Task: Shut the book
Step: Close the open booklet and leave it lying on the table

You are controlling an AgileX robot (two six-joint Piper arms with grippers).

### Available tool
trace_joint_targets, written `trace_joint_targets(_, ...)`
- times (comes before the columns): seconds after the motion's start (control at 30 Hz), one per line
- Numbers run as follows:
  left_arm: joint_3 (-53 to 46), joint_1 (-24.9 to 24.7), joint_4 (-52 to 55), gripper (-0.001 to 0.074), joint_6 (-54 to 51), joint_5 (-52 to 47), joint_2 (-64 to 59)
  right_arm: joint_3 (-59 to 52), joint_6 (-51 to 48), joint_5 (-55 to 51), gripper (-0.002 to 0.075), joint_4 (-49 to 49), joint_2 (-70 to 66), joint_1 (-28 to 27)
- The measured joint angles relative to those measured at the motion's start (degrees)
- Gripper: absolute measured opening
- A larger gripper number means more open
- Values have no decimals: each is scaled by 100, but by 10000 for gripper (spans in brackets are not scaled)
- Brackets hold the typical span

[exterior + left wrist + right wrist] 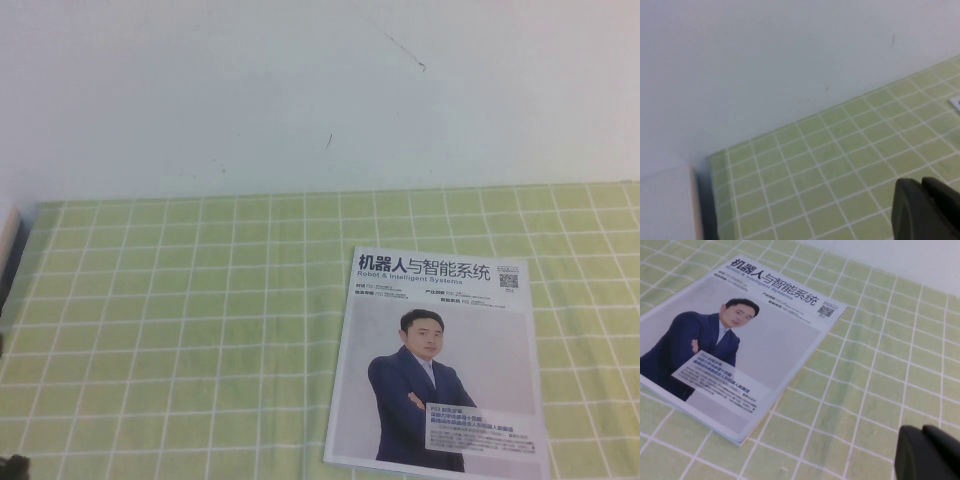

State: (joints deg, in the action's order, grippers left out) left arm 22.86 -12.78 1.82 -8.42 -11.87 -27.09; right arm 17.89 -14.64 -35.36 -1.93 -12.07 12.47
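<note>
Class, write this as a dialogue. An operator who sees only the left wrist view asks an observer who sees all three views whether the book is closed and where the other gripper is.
Operator: My left gripper hangs over bare green checked cloth near the white wall. Is the book closed?
Observer: Yes. The white magazine lies flat and shut, front cover up, on the robot's right half of the cloth.
Operator: Where is the right gripper?
Observer: The right gripper hangs above bare cloth beside the magazine, apart from it and holding nothing.
</note>
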Motion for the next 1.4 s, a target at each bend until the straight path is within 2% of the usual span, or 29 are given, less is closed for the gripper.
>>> trace_joint_targets(0.13, 0, 902, -626, -4, 26, -730, 779, 0, 0, 0, -4, 0, 0, 0)
trace_joint_targets(0.2, -12, 1173, -760, -4, 36, -870, 1142, 0, 0, 0, -4, -9, 0, 0)
trace_joint_targets(0.47, -387, 1766, -871, -4, 85, -942, 2310, 0, 0, 0, -4, -9, 0, 0)
trace_joint_targets(0.73, -1543, 1859, -1222, -4, 19, -907, 2781, 0, 0, 0, -4, -9, 4, 0)
trace_joint_targets(0.83, -2266, 1859, -1144, -4, 19, -870, 2790, 0, 0, -7, -4, -9, 4, 0)
trace_joint_targets(1.17, -2342, 1663, -631, -4, -160, -849, 2805, 0, 0, -7, -4, -9, 13, 0)
trace_joint_targets(1.4, -2342, 1427, -613, -4, 182, -847, 2805, 0, 0, -7, -4, -9, 13, 0)
